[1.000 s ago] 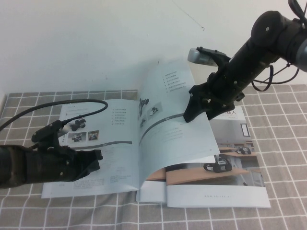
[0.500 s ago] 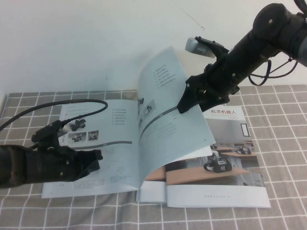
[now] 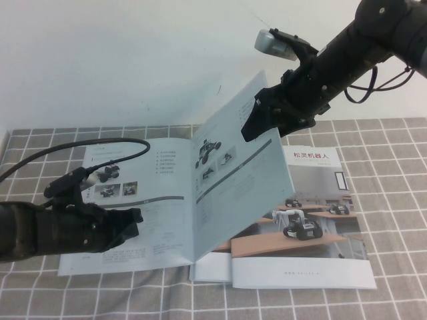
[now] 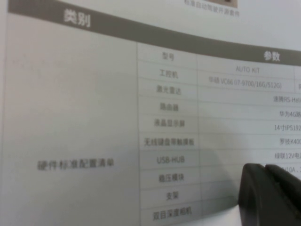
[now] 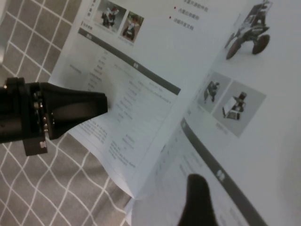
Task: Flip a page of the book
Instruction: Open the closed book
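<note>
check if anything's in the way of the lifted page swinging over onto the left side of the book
Yes: the left pincer rests on the book's left-hand leaf, right where the page would land. The right pincer, open, is up at the page's raised outer edge. Nothing else visible blocks the swing.

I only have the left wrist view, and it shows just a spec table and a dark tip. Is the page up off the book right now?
Observer: Yes. The page stands raised and tilted, hinged at the spine of the book.
Operator: Where is the right gripper?
Observer: The right gripper is open at the page's upper outer edge, with one finger against the printed face.
Operator: And the left one?
Observer: The left gripper is shut, low over the book's flat left leaf. I cannot tell whether it is touching the leaf.
Operator: Anything under the raised page?
Observer: A second booklet with a Chinese title lies there.
</note>
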